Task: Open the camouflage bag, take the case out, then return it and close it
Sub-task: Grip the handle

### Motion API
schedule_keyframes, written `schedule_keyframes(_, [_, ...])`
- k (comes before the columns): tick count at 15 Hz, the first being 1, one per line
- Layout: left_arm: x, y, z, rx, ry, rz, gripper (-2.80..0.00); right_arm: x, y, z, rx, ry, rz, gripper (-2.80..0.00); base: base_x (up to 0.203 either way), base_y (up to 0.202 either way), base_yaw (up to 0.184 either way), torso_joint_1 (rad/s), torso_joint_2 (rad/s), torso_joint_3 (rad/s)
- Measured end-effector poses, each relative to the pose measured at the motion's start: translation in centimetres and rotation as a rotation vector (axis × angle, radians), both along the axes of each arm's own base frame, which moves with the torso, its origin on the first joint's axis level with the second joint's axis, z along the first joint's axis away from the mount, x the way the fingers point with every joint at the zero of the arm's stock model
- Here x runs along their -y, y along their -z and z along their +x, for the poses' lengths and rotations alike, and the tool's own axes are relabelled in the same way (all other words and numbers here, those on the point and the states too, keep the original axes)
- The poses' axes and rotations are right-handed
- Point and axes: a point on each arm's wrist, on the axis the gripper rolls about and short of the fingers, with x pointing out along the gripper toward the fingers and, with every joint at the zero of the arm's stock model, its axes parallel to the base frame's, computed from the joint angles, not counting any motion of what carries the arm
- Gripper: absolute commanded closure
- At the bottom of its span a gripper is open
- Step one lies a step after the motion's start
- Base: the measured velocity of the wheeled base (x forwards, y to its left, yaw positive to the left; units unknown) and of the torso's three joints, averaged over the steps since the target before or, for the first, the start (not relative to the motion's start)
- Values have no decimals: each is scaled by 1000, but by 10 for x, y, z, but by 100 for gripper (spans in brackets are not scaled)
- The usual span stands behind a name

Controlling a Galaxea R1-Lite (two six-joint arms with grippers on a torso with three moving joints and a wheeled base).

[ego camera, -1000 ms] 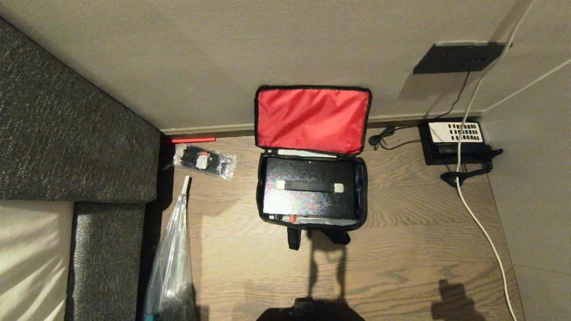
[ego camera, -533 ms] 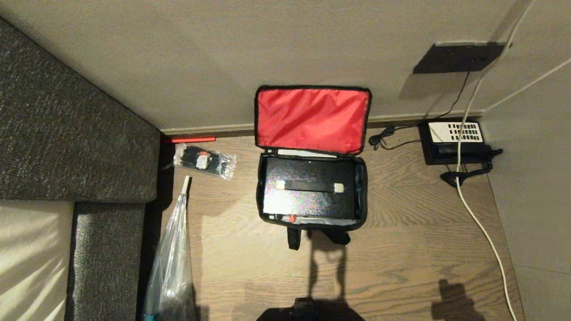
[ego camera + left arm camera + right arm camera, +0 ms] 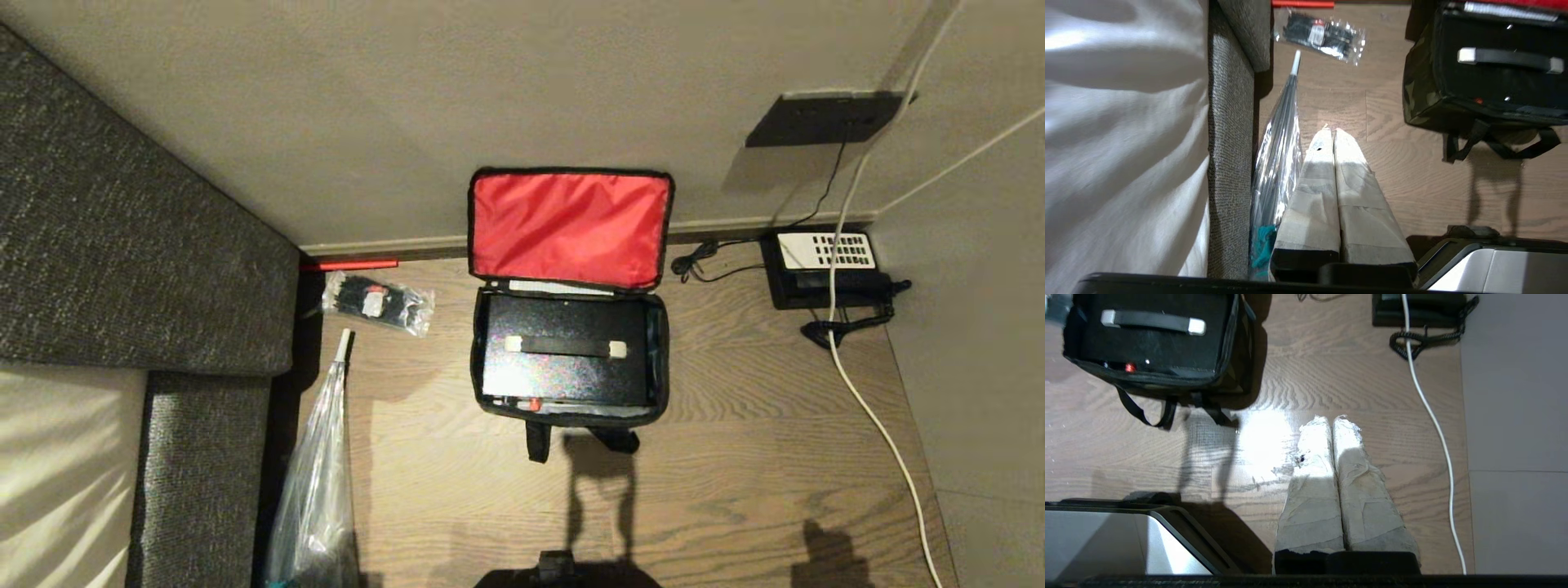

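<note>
This looks like a hotel room. A bed (image 3: 49, 474) with white sheet stands on wooden floor (image 3: 735, 457). A telephone (image 3: 820, 269) sits by the wall (image 3: 408, 98).

The head view looks steeply down from above at the wooden floor (image 3: 735, 474), facing the far wall, with the open camouflage bag (image 3: 569, 359) central. The left wrist view sits lower and nearer, over the floor's left side beside the sofa (image 3: 1231, 134). The right wrist view covers the right side by the white cable (image 3: 1435, 420). Both wrist views share the bag's near edge with the head view.
</note>
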Motion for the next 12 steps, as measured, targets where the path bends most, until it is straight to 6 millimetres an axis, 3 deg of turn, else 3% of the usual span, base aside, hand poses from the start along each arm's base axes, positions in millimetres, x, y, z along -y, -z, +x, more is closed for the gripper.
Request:
schedule_keyframes(9, [0,0,0,0,0,0,0,0,0,0,-1,0,0,0,0,0,0,3,1,199])
schedule_keyframes(12, [0,0,0,2,1,7,0,0,0,0,-1,1,0,0,0,0,0,5,1,69])
